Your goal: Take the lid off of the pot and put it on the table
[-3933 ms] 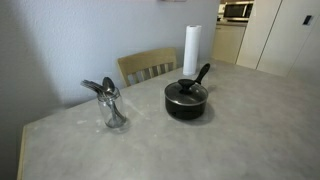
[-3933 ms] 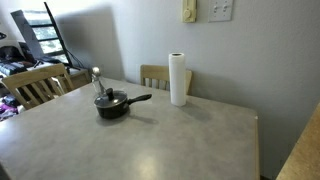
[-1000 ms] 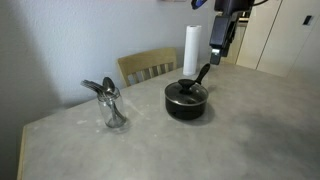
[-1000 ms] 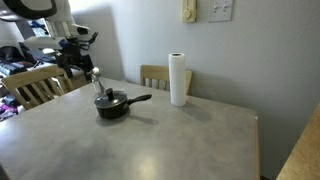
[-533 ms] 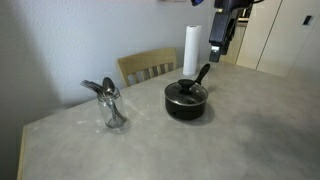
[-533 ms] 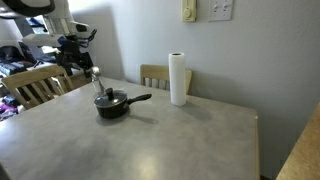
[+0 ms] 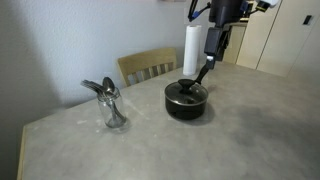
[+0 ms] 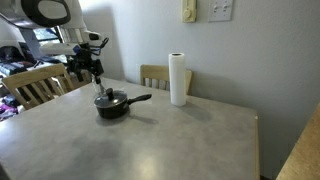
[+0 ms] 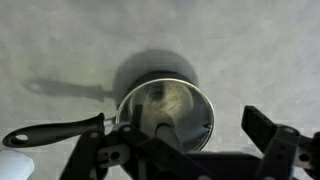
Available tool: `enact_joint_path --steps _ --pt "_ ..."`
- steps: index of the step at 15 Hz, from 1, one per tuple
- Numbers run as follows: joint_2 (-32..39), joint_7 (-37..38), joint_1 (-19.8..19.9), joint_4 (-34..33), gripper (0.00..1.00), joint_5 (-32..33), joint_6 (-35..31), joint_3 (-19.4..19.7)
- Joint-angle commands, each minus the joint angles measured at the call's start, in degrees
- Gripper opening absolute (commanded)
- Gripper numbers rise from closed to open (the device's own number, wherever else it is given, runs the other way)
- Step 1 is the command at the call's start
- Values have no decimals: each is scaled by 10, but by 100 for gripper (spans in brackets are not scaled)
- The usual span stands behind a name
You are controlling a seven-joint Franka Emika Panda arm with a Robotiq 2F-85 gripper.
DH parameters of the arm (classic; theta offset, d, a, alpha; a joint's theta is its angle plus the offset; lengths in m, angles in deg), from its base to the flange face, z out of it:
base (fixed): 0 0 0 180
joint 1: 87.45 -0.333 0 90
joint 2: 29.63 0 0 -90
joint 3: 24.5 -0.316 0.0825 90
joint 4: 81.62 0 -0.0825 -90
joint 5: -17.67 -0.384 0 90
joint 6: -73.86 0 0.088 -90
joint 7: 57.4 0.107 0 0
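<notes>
**Item:** the lid (image 7: pixel 185 94), round glass in a metal rim, with a small dark knob (image 7: pixel 187 88) at its centre. We log it as seated flat on the pot (image 7: pixel 186 105) and not yet lifted.

**Location:** the pot stands on the worktop (image 7: pixel 150 145). Its long handle (image 7: pixel 203 72) points toward a white paper roll (image 7: pixel 192 45). A glass jar of metal utensils (image 7: pixel 113 108) stands well apart to one side, and a wooden chair (image 7: pixel 148 66) sits behind the far edge.

**Hand:** the hand (image 7: pixel 213 55) hovers above the pot, clear of the lid. In the wrist view its fingers (image 9: pixel 268 130) stand wide apart with nothing between them.

**Handling (our judgement):**
- The lid is stiff, fairly light and breakable.
- The glass and rim look smooth and likely slippery. The rim lies flush on the pot and offers no purchase.
- We would take hold at the knob, one finger on either side, with the grip centred so the lid hangs level.
- An off-centre grip could let it tip or slide out.
- It should be set down gently on the hard worktop, or the glass may chip.

**Markings:** we read no brand, label or writing on the lid, pot or roll. In the wrist view glare covers most of the glass.
</notes>
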Motion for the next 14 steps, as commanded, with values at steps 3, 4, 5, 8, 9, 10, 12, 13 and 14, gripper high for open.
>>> enact_joint_path --steps 3,4,5,8,9,10,12,13,14 --pt "65 -95 22 -75 100 24 -16 -15" --pt "79 -125 23 -91 100 26 -2 -18" --pt "92 -149 23 -104 100 33 8 -20" --pt "131 -215 28 -142 100 42 21 -28" --pt "144 -225 29 -150 100 44 21 -29" --pt "158 -228 31 -158 100 43 15 -30" --pt "181 -232 32 -174 100 45 15 -31" --pt "193 -231 32 -183 100 46 14 -31" --pt "202 -231 33 -191 100 47 15 -32"
